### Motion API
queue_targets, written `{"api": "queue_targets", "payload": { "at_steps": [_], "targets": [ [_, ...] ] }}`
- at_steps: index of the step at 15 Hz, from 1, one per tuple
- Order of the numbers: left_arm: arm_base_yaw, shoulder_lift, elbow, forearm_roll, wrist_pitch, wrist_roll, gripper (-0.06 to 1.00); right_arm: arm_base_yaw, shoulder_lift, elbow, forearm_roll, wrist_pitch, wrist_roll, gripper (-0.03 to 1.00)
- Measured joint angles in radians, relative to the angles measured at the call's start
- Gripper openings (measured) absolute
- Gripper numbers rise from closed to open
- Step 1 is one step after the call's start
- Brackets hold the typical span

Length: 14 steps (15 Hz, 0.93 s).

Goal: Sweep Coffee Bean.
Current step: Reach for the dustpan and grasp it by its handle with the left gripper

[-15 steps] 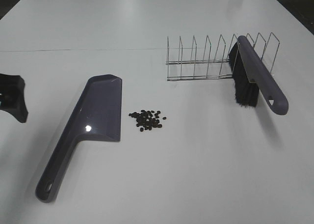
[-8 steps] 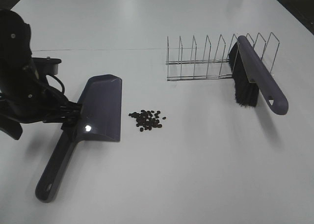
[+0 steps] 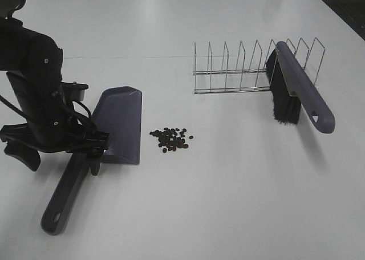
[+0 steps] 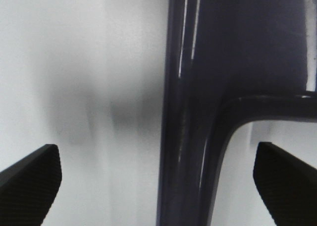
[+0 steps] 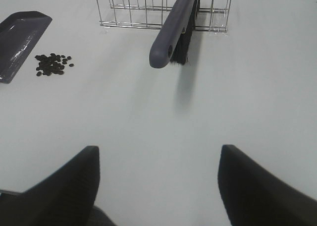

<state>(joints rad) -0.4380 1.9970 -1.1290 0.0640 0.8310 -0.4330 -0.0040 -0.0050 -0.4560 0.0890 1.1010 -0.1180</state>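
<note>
White table [image 3: 228,203] | coffee bean pile [image 3: 171,139] just beside dustpan [image 3: 121,123] | left gripper [image 4: 157,159] fingers wide, astride dustpan handle | right gripper [image 5: 158,161] fingers wide above table

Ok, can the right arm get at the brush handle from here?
Probably yes: the right end effector is open, only bare table lies between it and the brush, whose handle sticks out of the wire rack toward it.

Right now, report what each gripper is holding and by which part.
Nothing is held. The left gripper stands open astride the dustpan's handle without touching it; the right gripper is open and empty.
</note>
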Motion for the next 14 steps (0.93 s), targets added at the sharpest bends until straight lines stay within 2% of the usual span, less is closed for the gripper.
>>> {"api": "queue_targets", "payload": {
  "at_steps": [6,8,11,12,13,14],
  "targets": [
    [0.000,0.056,-0.030,-0.030,-0.005,0.020,0.97,0.000,0.000,0.000,0.000,0.000,0.000,0.60],
    [0.000,0.056,-0.030,-0.035,-0.006,0.049,0.91,0.000,0.000,0.000,0.000,0.000,0.000,0.60],
    [0.000,0.058,-0.030,-0.036,-0.010,0.068,0.60,0.000,0.000,0.000,0.000,0.000,0.000,0.60],
    [0.000,0.059,-0.030,-0.036,-0.011,0.068,0.54,0.000,0.000,0.000,0.000,0.000,0.000,0.60],
    [0.000,0.059,-0.030,-0.036,-0.013,0.068,0.40,0.000,0.000,0.000,0.000,0.000,0.000,0.60],
    [0.000,0.059,-0.030,-0.035,-0.013,0.073,0.33,0.000,0.000,0.000,0.000,0.000,0.000,0.60]
  ]
}}
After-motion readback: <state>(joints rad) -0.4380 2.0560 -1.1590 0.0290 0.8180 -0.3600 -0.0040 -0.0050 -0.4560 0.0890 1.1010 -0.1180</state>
